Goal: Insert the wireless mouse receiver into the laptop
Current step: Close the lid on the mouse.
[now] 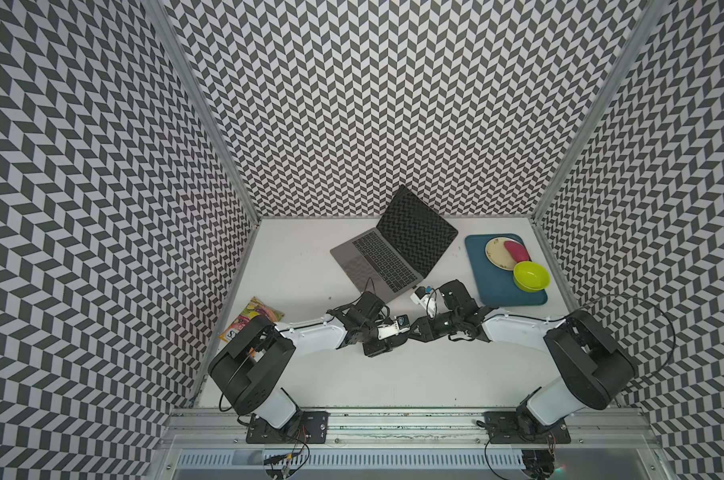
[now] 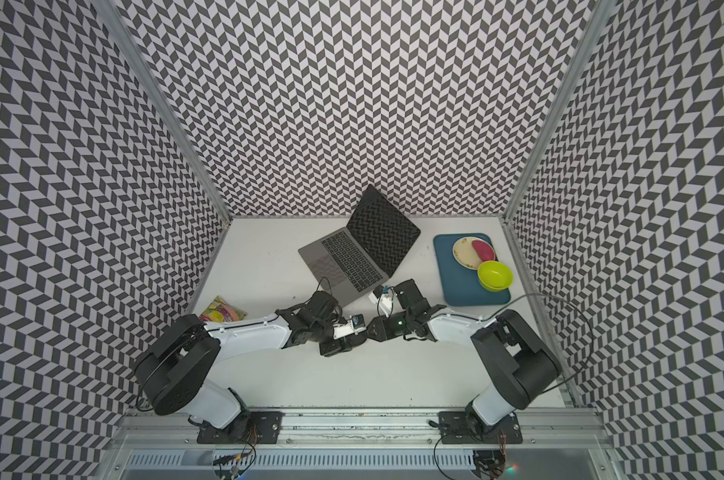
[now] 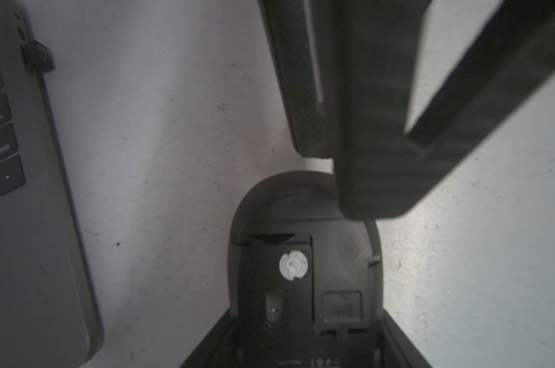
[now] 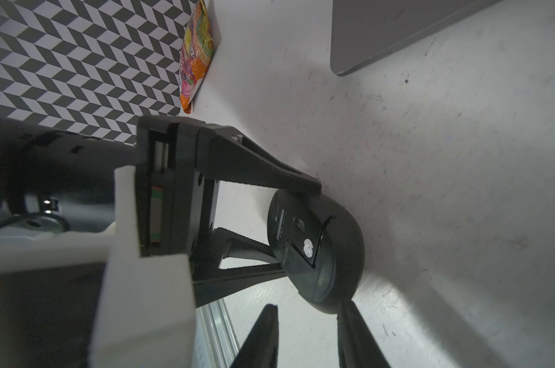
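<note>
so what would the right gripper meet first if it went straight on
Most likely the mouse, clamped in the left gripper, just ahead of the right gripper, whose jaws stand apart; depth is unclear.

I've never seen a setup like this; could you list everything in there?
table: 1, white
walls: 3, black-white chevron, around table
laptop: 1, grey, open, centre back of table
wireless mouse receiver: 1, dark, at laptop's side edge, seemingly plugged in
mouse: 1, black, underside showing, in left gripper
tray: 1, blue, table's right side
plate: 1, cream, on tray
oval item: 1, pinkish-red, on plate
bowl: 1, lime green, on tray
snack packet: 1, orange-yellow, table's left edge
arms: 2, black-and-white, reaching mid-table
left gripper: 1, black, gripping mouse
right gripper: 1, black, jaws apart at mouse's end
</note>
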Available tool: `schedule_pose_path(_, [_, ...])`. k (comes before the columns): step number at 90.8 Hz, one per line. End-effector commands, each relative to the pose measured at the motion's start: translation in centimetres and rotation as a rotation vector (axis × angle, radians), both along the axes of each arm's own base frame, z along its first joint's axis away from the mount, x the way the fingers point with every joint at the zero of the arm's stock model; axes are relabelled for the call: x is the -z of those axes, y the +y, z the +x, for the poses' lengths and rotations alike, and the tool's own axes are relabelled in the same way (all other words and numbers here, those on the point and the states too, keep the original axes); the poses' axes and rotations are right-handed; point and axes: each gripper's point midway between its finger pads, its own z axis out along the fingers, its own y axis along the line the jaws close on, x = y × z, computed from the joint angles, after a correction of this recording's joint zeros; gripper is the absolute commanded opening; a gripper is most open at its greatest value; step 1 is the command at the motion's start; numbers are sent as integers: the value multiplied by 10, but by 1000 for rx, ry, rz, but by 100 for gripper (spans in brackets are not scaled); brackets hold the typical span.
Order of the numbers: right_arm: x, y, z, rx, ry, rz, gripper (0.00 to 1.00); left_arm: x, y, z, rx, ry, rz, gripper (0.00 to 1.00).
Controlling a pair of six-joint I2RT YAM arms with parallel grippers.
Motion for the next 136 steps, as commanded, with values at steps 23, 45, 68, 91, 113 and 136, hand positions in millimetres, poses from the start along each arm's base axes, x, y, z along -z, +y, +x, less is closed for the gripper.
schedule_pose_path(23, [-7,16,9,-33,-45,47,33,5,1,-3,-2,29,0,55])
schedule_pose_path(45, [0,17,4,-53,-29,38,32,5,0,-3,0,31,-2,55])
schedule_pose_path(68, [7,21,-1,-74,-13,34,32,5,0,-4,3,35,-4,54])
schedule_pose_path(91, [5,27,-8,-101,-13,46,31,5,-2,-4,6,40,-8,52])
schedule_pose_path(113, [-4,30,-12,-105,-7,103,31,5,-4,-4,9,45,-15,53])
schedule_pose_path(136, [-2,29,-13,-96,1,103,30,8,-1,-4,1,47,-4,52])
